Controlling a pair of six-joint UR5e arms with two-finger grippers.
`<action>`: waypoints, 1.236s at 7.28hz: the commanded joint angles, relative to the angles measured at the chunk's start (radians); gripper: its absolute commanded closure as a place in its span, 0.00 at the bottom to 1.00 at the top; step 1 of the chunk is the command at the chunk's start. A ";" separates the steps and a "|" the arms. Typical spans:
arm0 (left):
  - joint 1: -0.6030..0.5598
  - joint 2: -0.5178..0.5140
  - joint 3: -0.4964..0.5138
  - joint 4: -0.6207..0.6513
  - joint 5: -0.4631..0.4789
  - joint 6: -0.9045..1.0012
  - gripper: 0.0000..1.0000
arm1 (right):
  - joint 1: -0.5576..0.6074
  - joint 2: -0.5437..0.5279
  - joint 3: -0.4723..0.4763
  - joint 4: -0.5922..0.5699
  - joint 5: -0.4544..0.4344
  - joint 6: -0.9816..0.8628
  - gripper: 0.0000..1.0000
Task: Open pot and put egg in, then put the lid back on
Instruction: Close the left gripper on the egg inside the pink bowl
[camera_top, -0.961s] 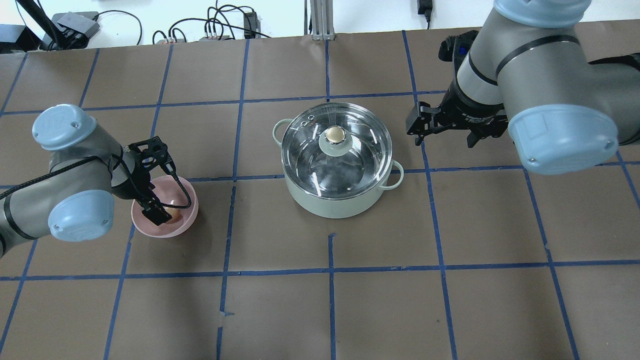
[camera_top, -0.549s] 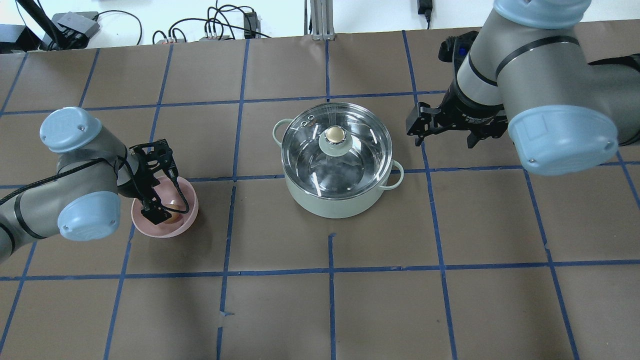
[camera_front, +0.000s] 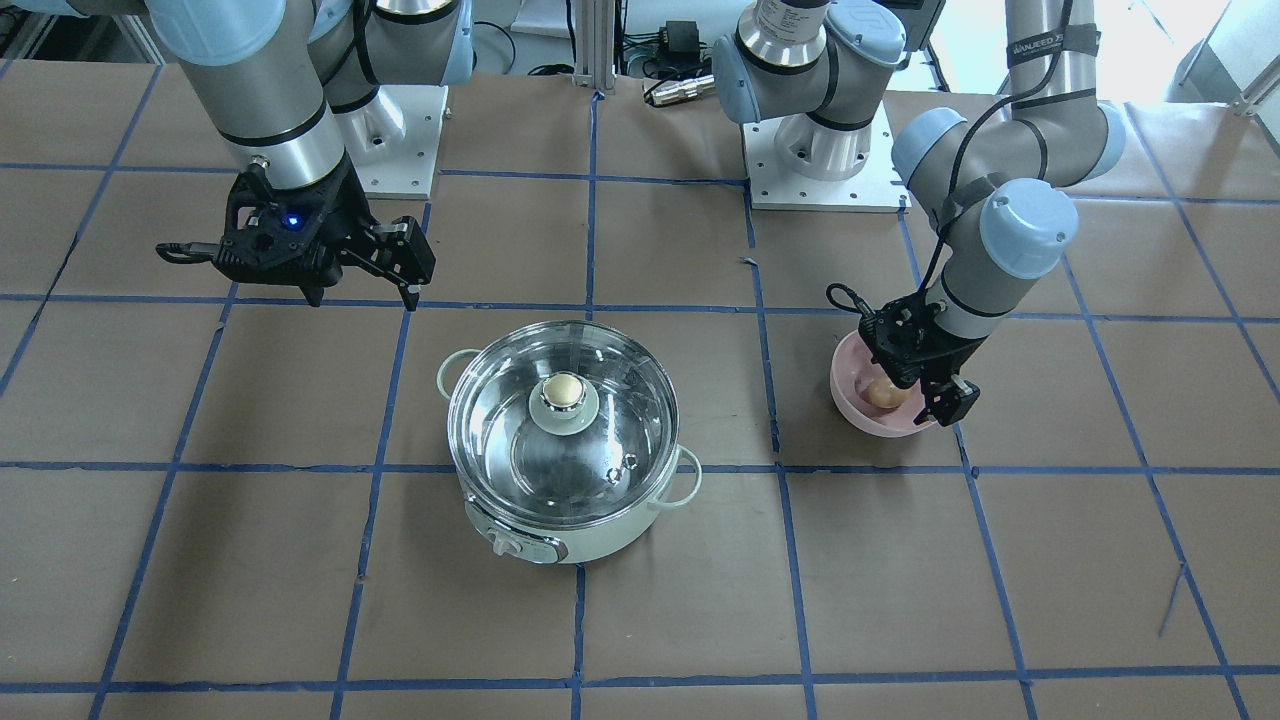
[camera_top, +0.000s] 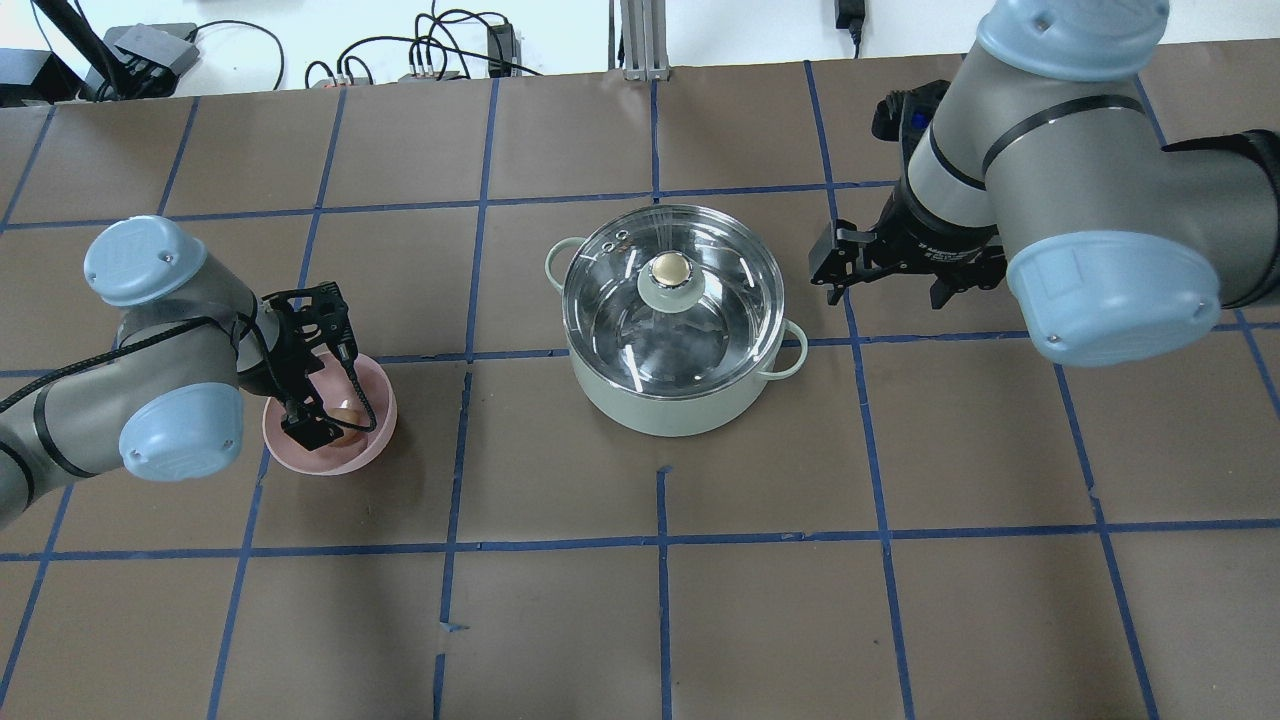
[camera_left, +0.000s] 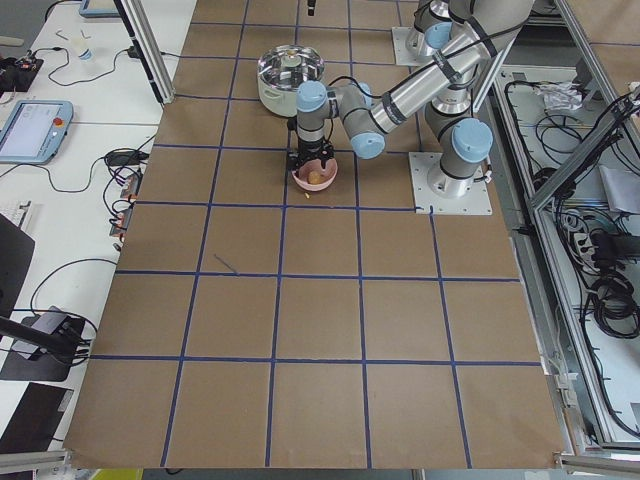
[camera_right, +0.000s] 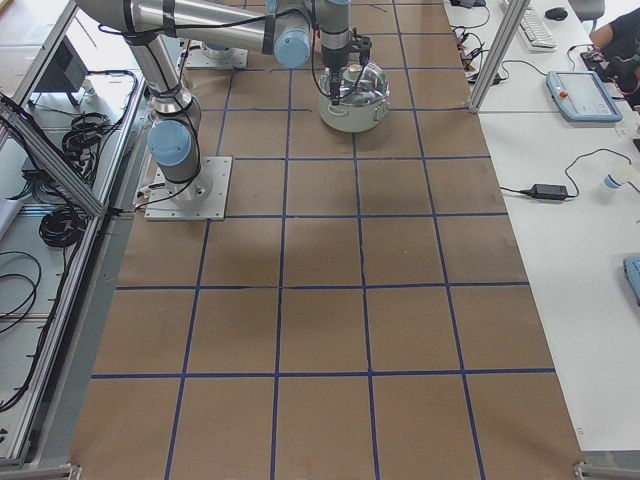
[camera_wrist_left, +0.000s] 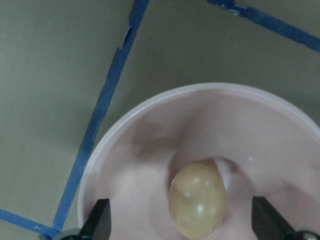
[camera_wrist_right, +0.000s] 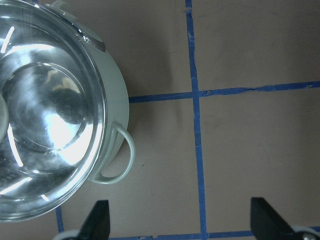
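Lid (camera_top: 672, 296) (seated) across pot (camera_top: 660, 408) mouth

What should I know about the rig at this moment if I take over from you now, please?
Left end effector: open, in the pink bowl, straddling the egg but not closed on it.
Right end effector: open and empty, hovering beside the pot, off to the side of the lid.
Done: nothing yet; the lid sits on the pot and the egg lies in the bowl.
Left: lift the lid, grasp the egg, place it in the pot, put the lid back.
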 joint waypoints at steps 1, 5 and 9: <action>0.000 -0.002 -0.011 -0.001 -0.001 0.004 0.01 | 0.001 0.001 0.019 -0.002 -0.004 -0.011 0.00; -0.002 -0.046 -0.018 0.000 -0.025 -0.002 0.01 | 0.037 0.008 0.019 -0.022 -0.041 -0.060 0.00; -0.002 -0.057 -0.017 -0.003 -0.024 -0.008 0.01 | 0.040 0.022 0.020 -0.038 -0.056 -0.065 0.00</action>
